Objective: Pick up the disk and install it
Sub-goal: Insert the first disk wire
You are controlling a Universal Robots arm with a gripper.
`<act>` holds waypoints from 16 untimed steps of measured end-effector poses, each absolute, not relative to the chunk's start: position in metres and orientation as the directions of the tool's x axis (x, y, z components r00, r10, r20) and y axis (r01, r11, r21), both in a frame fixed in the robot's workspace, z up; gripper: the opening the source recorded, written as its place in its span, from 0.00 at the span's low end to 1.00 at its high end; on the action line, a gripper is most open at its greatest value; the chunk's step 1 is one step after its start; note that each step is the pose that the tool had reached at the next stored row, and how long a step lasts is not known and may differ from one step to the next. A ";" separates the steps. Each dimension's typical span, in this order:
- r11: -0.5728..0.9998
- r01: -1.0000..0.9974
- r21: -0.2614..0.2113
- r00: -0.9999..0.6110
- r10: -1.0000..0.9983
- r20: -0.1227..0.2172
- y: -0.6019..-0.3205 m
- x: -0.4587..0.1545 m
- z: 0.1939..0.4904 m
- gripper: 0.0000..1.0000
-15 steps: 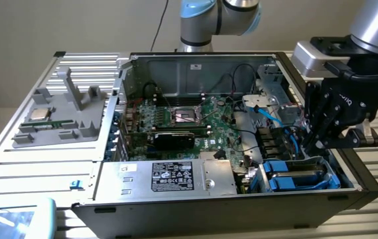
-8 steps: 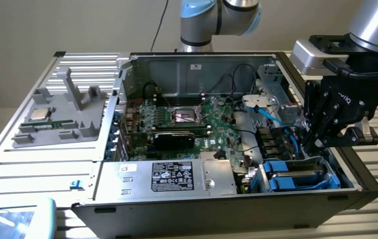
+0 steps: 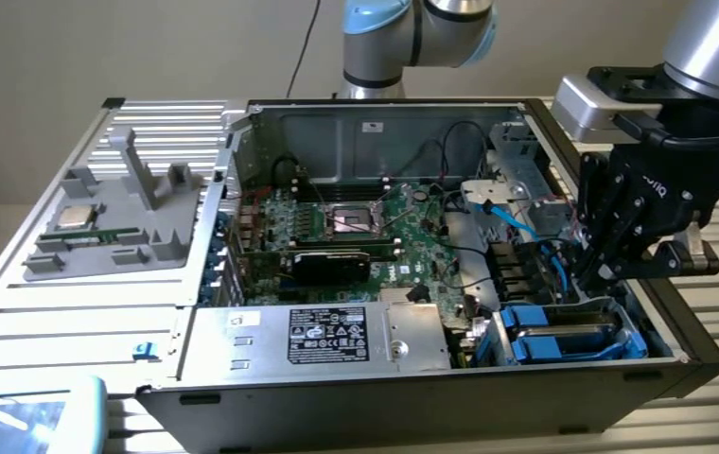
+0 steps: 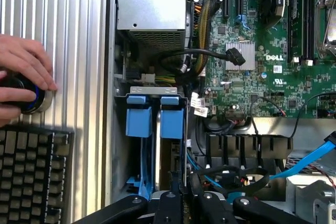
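The disk (image 3: 587,340), a silver-grey drive in a bright blue carrier, stands on edge in the drive bay at the case's front corner, on the exterior view's right. A second blue carrier (image 3: 530,333) stands beside it. In the wrist view the two blue carrier ends (image 4: 171,118) (image 4: 139,121) sit side by side under a metal bracket. My gripper (image 3: 597,276) hangs just above the bay, pointing down, fingers close together. In the wrist view my gripper (image 4: 184,199) lines up with the bay's right wall. I cannot tell whether the fingers touch it.
The open case holds the motherboard (image 3: 347,227), a silver box with a black label (image 3: 328,336) and blue cables (image 3: 517,219) near the bay. A grey tray with a small chip (image 3: 76,216) lies outside. A person's hand (image 4: 23,72) rests on a round knob beside a keyboard (image 4: 31,177).
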State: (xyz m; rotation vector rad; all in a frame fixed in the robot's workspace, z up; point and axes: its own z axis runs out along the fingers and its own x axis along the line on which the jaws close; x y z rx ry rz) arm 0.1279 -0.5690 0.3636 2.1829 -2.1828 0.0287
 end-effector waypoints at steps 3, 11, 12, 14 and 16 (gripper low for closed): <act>0.001 -1.000 0.026 0.001 -0.999 0.049 -0.569 0.128 0.363 0.16; 0.000 -0.999 0.039 0.001 -0.999 0.045 -0.569 0.127 0.360 0.16; 0.001 -0.999 0.049 0.002 -0.999 0.045 -0.569 0.127 0.360 0.16; 0.001 -0.998 0.067 0.002 -0.999 0.044 -0.569 0.127 0.359 0.16; 0.001 -0.998 0.067 0.002 -0.999 0.043 -0.569 0.127 0.359 0.16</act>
